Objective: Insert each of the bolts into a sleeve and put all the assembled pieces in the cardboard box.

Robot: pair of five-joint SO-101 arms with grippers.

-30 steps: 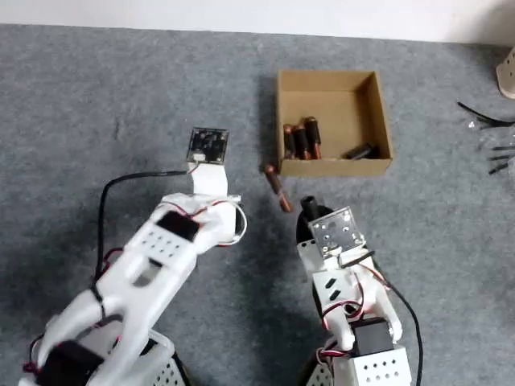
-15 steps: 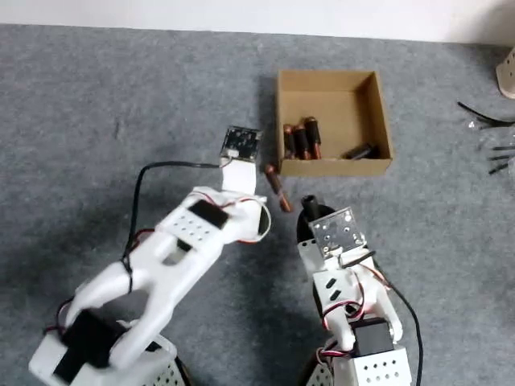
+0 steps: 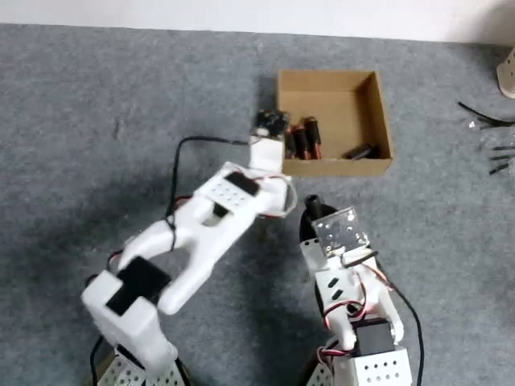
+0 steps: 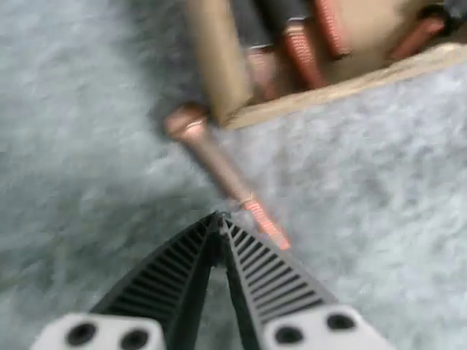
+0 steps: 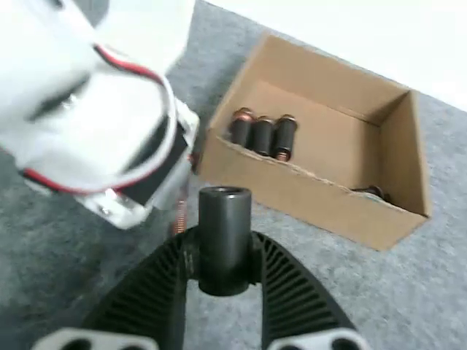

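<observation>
A copper bolt (image 4: 219,169) lies on the grey carpet by the near left corner of the cardboard box (image 4: 213,65). My left gripper (image 4: 219,219) is shut and empty, its tips just short of the bolt's threaded end. In the high view the left arm (image 3: 233,201) covers the bolt. My right gripper (image 5: 222,266) is shut on an upright black sleeve (image 5: 224,233), also seen as the sleeve (image 3: 311,204) in front of the box (image 3: 338,168). Three assembled pieces (image 5: 263,133) lie inside the box (image 5: 306,195) at its left, another (image 3: 360,151) at its right.
Black ties and wires (image 3: 491,137) lie on the carpet at the far right, with a white object (image 3: 507,72) at the edge behind them. Open carpet stretches to the left of the arms.
My left arm has swung right and forward to the box's near left corner, now covering the bolt in the high view. The right arm has kept still with its sleeve.
</observation>
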